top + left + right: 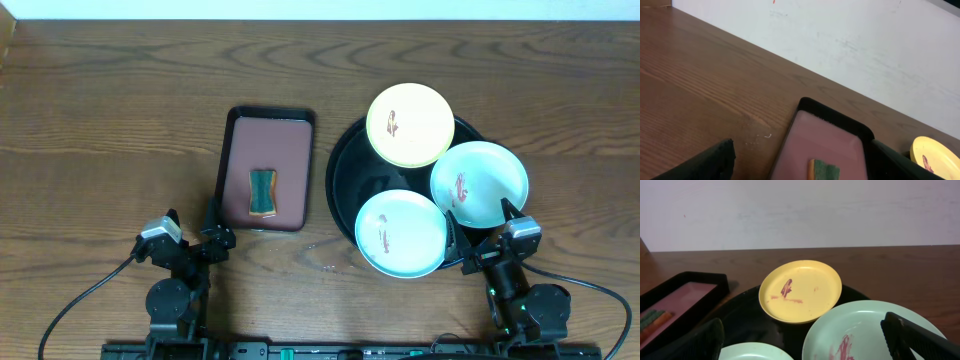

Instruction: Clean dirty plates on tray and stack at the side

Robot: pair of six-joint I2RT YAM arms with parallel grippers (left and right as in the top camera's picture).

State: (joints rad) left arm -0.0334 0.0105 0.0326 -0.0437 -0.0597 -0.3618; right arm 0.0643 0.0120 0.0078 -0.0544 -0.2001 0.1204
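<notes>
So far nothing is done. Nearest, the left claw (801, 146) and right claw (802, 322) both gape wide, holding nothing. Just beyond the right one, a blue-green plate (400, 232) overhangs the right rim of the black tray (340, 175). A second blue-green plate (480, 183) and, farthest, the yellow plate (410, 124) sit on it too. All three carry red smears. The sponge (262, 192) lies on the small brown tray (240, 150). All the wiping and stacking is left to do.

A red-brown tray (270, 140) sits on the wood table (100, 110). A small green and orange sponge (262, 192) lies in it. A white wall (865, 50) stands behind.
</notes>
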